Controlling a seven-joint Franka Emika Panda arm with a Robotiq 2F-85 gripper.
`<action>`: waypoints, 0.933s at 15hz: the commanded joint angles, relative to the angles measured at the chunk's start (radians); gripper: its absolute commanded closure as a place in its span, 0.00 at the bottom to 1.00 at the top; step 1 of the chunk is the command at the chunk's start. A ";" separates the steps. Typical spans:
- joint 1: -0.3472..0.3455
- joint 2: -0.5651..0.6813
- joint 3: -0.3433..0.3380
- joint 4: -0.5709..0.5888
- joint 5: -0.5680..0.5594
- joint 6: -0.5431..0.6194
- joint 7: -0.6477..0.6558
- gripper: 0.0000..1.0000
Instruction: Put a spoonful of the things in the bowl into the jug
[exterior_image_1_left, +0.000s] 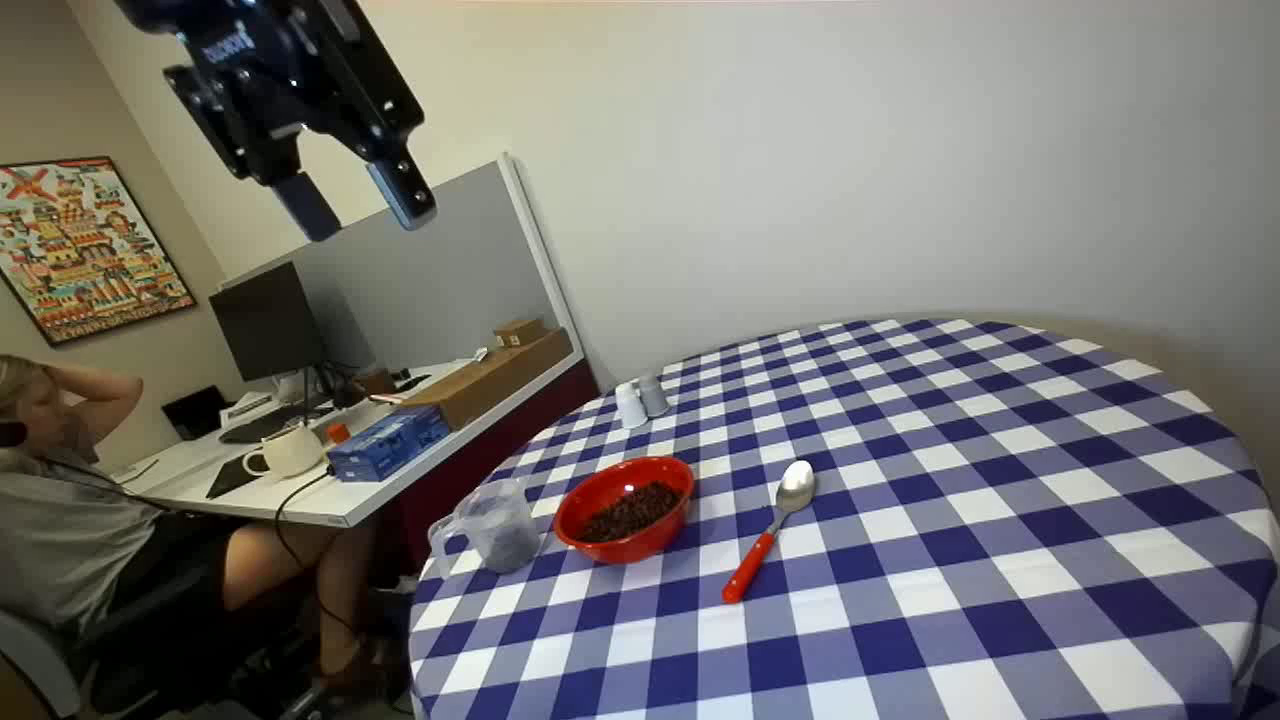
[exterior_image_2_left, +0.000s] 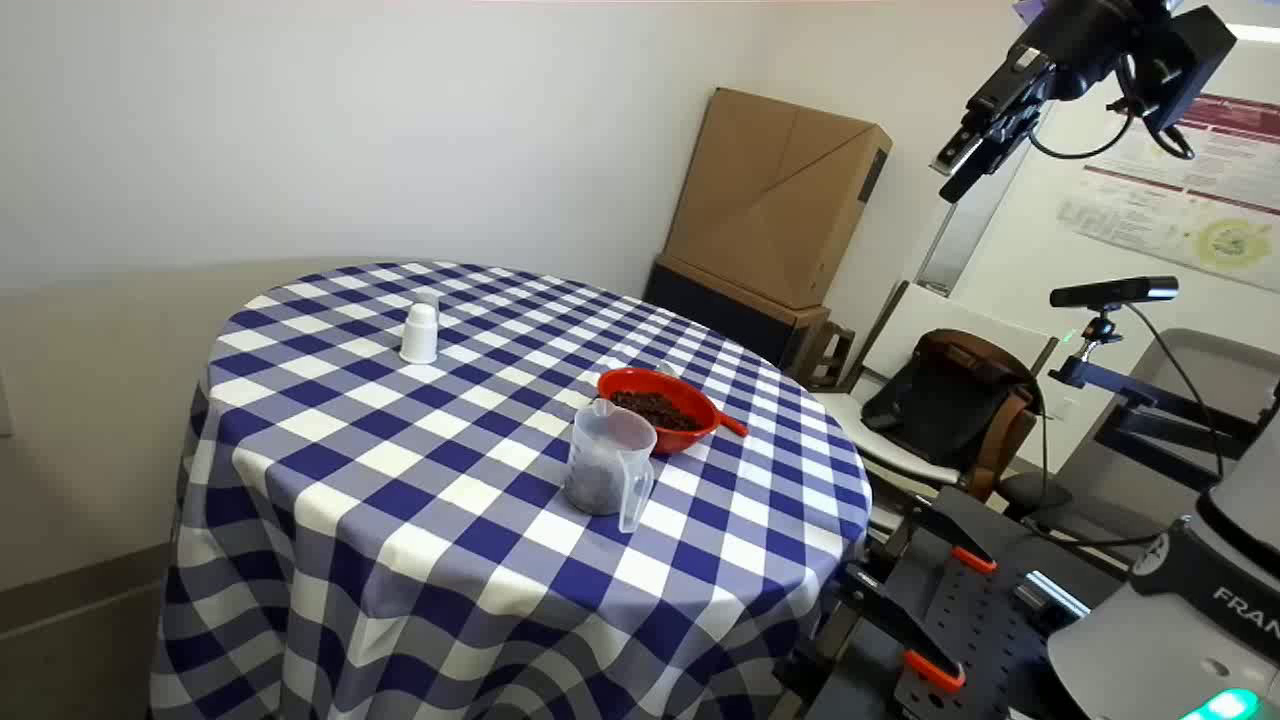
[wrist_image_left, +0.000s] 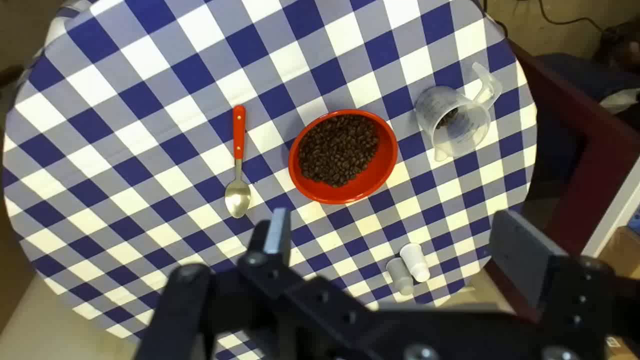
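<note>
The red bowl (exterior_image_1_left: 640, 548) holds dark brown beans (wrist_image_left: 337, 150) and stands on the checked tablecloth in all three views. The clear jug (exterior_image_2_left: 605, 465) stands upright beside the bowl; in the wrist view the jug (wrist_image_left: 434, 103) has a few dark beans at its bottom. The spoon (wrist_image_left: 238, 150), with a red handle and metal head, lies flat on the other side of the bowl. In an exterior view the bowl partly hides the spoon, and its handle end (exterior_image_2_left: 733, 425) shows. My gripper (exterior_image_1_left: 365, 215) is open and empty, high above the table in both exterior views (exterior_image_2_left: 953, 180).
A white shaker-like piece (wrist_image_left: 415, 262) and a grey one (wrist_image_left: 400, 275) stand side by side near the table's edge. A desk with a blue box (exterior_image_1_left: 388, 442) is beside the table, and a person (exterior_image_1_left: 60, 500) sits there. A camera stand (exterior_image_2_left: 1115, 292) is near the robot base.
</note>
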 joint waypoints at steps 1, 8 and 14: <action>-0.007 0.003 0.008 -0.003 0.008 -0.007 -0.006 0.00; 0.054 0.091 0.039 0.002 -0.021 0.048 -0.058 0.00; 0.016 0.324 0.020 0.001 -0.098 0.301 -0.073 0.00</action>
